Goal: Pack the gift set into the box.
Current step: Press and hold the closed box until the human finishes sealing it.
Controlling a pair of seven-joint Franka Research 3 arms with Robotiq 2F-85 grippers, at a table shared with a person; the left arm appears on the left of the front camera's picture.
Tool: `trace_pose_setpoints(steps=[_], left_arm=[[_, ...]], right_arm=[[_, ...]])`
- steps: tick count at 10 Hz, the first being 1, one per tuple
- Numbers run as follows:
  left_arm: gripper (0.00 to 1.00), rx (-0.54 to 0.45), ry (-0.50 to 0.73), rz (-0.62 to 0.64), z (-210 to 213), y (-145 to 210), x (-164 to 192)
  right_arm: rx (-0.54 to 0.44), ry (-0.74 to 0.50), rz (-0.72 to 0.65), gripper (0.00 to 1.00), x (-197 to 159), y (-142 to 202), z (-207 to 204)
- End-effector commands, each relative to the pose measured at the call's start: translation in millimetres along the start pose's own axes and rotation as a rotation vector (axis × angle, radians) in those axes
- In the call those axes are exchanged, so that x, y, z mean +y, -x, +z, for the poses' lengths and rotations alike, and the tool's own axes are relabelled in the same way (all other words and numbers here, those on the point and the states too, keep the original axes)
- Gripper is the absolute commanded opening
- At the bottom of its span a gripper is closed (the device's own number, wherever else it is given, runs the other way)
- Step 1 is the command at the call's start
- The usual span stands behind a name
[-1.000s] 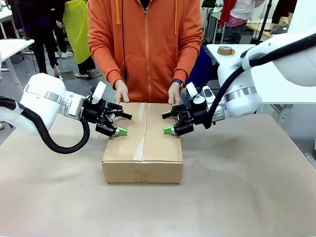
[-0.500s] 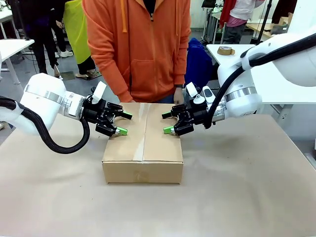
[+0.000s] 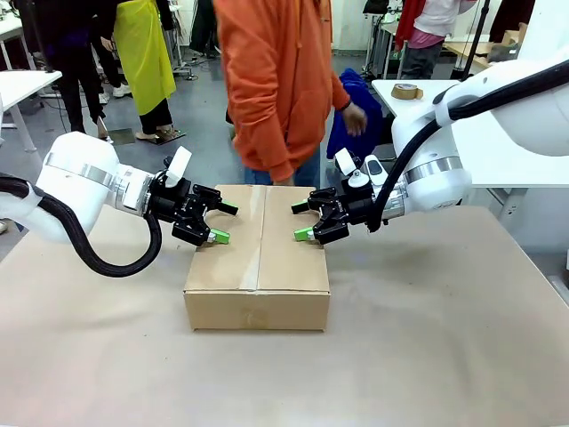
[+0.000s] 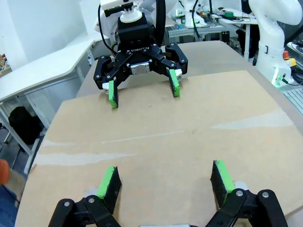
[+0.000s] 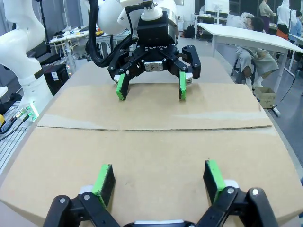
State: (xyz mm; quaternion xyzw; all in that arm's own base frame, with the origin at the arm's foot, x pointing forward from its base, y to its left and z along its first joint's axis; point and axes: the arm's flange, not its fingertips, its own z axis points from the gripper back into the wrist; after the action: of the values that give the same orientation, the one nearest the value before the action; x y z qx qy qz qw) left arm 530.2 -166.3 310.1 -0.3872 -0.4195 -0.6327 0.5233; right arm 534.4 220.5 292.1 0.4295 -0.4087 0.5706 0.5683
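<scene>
Closed box (image 3: 258, 258) lies under both spread end effectors, left (image 3: 219, 222) and right (image 3: 302, 221)

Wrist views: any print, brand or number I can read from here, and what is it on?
"ROBOTIQ": on the black body of the right tool, seen from the left wrist.
"ROBOTIQ": on the black body of the left tool, seen from the right wrist.
The box shows no print on its top or front.
</scene>
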Motion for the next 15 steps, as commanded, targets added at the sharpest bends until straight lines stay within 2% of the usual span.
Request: trace_pose_setpoints(steps=[1, 15], left_arm=[[1.00, -0.006, 0.000, -0.016, -1.4, 2.4, -2.4], [1.00, -0.006, 0.000, -0.016, -1.4, 2.4, -2.4]], right_arm=[[0.007, 0.002, -0.003, 1.00, 1.9, 1.8, -0.1], [0.007, 0.002, -0.003, 1.00, 1.9, 1.8, -0.1]])
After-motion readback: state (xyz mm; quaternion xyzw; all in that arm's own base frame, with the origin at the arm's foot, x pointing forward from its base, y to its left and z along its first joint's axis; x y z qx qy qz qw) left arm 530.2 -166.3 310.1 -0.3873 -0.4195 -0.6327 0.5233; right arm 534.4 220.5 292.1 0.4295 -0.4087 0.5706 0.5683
